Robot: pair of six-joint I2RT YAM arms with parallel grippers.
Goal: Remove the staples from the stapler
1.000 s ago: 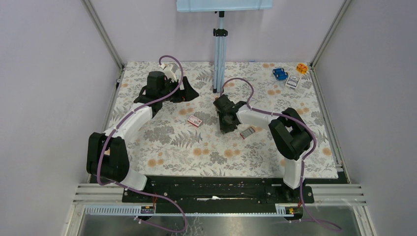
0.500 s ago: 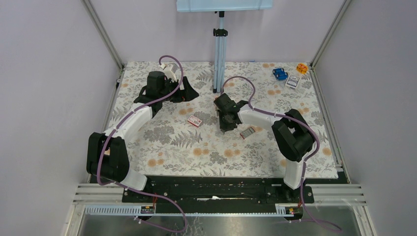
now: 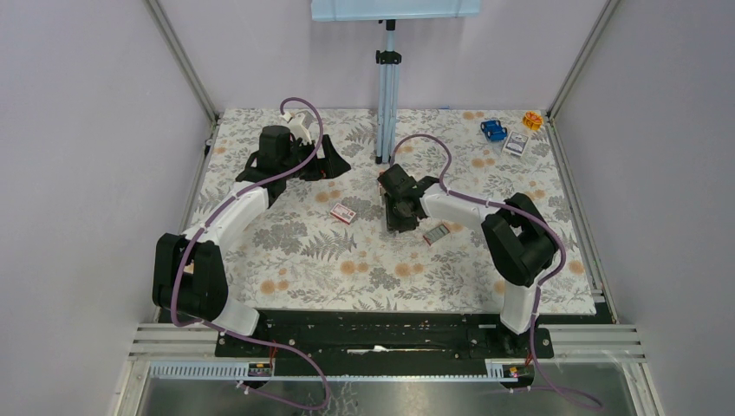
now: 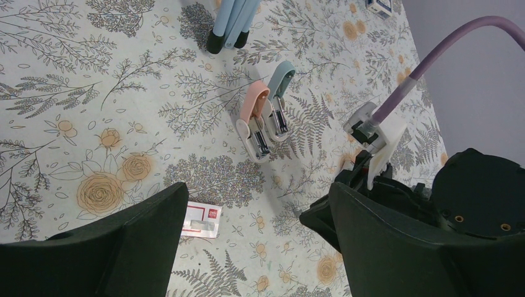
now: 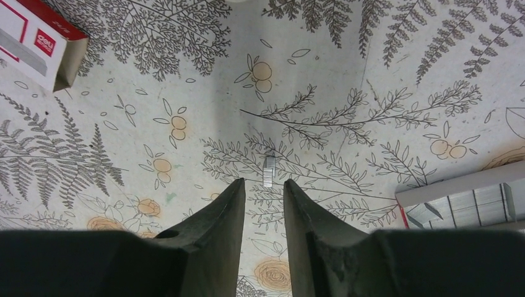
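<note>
The staples are a tiny silvery strip lying flat on the floral cloth, just past the tips of my right gripper. Its jaws stand a narrow gap apart with nothing between them. In the top view the right gripper points down at mid-table. Two mini staplers, one pink and one teal, lie side by side and hinged open in the left wrist view. My left gripper is wide open and empty, hovering above the cloth near them. In the top view the right gripper mostly covers the staplers.
A small red box lies between the two grippers. A small grey box of staple strips lies right of the right gripper. A metal post stands at the back middle. Small blue and orange items sit at the far right corner.
My right gripper has risen slightly and its elbow has swung a little right. The left arm has not moved.
</note>
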